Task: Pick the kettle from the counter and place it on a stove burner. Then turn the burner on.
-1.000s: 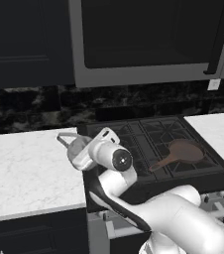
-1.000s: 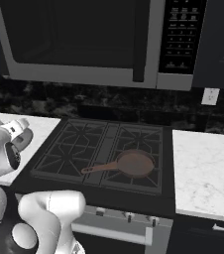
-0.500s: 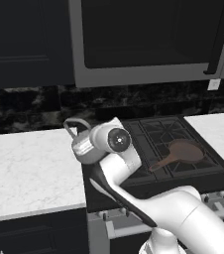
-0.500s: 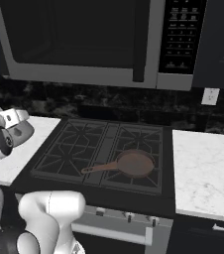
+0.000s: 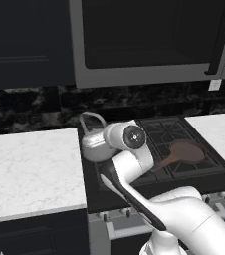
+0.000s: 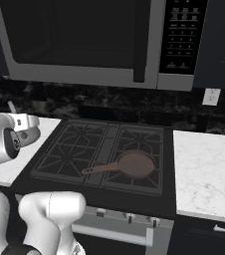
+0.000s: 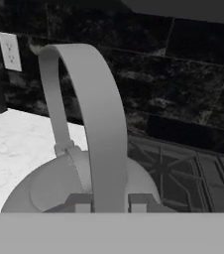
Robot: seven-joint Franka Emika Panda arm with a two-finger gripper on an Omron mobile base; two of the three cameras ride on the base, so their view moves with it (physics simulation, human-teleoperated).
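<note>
We read this as the carry step: kettle (image 5: 95, 144) is off the counter (image 5: 30, 169) and in transit to the stove. End effector (image 7: 104, 202) is closed on the kettle's arched handle (image 7: 91, 124); in the hand view the two finger tips sit on either side of the handle strip at its lower end, body of the kettle just below. Grip looks firm, kettle hangs roughly upright, maybe slightly tilted.

Where it is: in the left base view the kettle hangs over the left edge of the black cooktop (image 5: 194, 172), near its back left corner, right at the seam with the counter. We can't tell if it clears the grate or touches; looks lifted.

Brown frying pan (image 6: 134, 164) occupies the front right burner, handle pointing left toward the cooktop centre. Left-side burners (image 6: 67, 149) are free.

Next move, our judgement: shift a bit further right so the kettle base centres over a left burner grate, lower until it rests flat, then open. After that go for the matching knob (image 6: 129, 217) on the front panel below the cooktop edge. Risk: setting it half on the grate edge and it tips.
</note>
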